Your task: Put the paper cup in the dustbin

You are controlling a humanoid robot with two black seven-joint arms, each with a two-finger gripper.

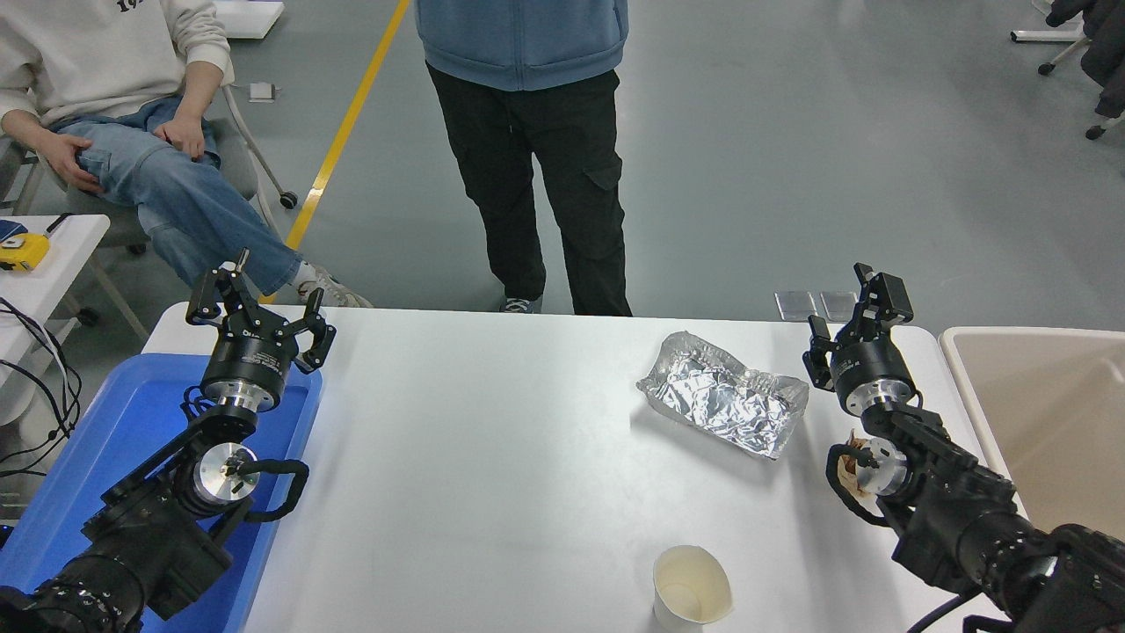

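Observation:
The paper cup (pixel 692 586) stands upright near the table's front edge, right of centre, white with a cream inside. The beige dustbin (pixel 967 378) sits off the table's right edge, partly cut off by the picture. My right gripper (pixel 857 316) is open and empty near the table's far right edge, well behind the cup and just left of the dustbin. My left gripper (pixel 255 308) is open and empty, parked above the blue tray at the far left.
A crinkled silver foil tray (pixel 725 393) lies between the cup and my right gripper. A blue plastic tray (pixel 88 457) lies under my left arm. A brown paper scrap (pixel 848 470) peeks out beside my right arm. One person stands at the far edge, another sits at upper left.

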